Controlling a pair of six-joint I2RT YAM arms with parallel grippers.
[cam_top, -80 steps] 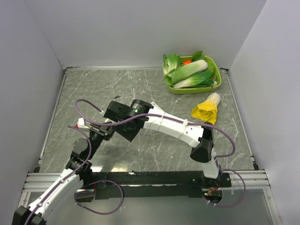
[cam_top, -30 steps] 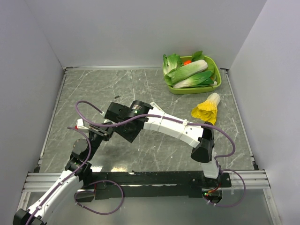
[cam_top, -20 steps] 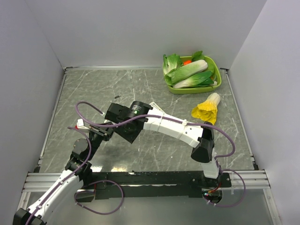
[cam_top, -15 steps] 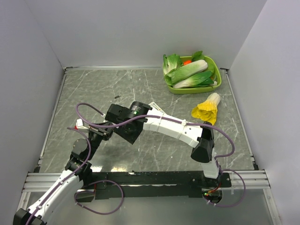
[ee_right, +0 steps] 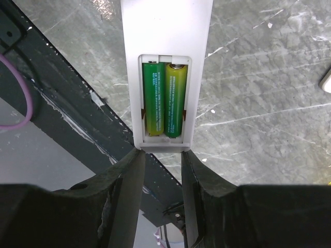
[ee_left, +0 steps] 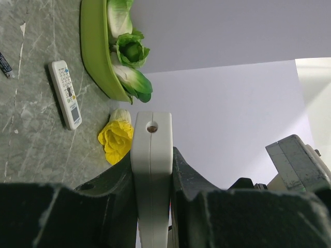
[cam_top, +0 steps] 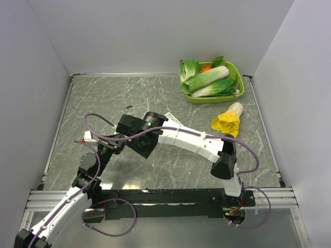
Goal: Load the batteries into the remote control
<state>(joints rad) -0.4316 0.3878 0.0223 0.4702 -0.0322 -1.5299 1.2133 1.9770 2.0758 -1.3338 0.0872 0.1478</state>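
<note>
Pinched by the left pincer (ee_left: 151,161) at frame centre, the slim white plastic remote control (ee_right: 166,31) holds both small green cylindrical batteries (ee_right: 164,98) uncovered (right pincer (ee_right: 162,165) spread just below), so any tilt could spill them.

The left arm (cam_top: 61,207) is rising from its near-left base, elbow bent, with its gripper (ee_left: 151,161) clamping the remote control (ee_left: 151,135) between both fingers. The right arm (cam_top: 191,140) is stretching leftward towards it, wrist facing down, its gripper (ee_right: 161,157) hanging with fingers slightly parted, the tips just at the remote's end
</note>
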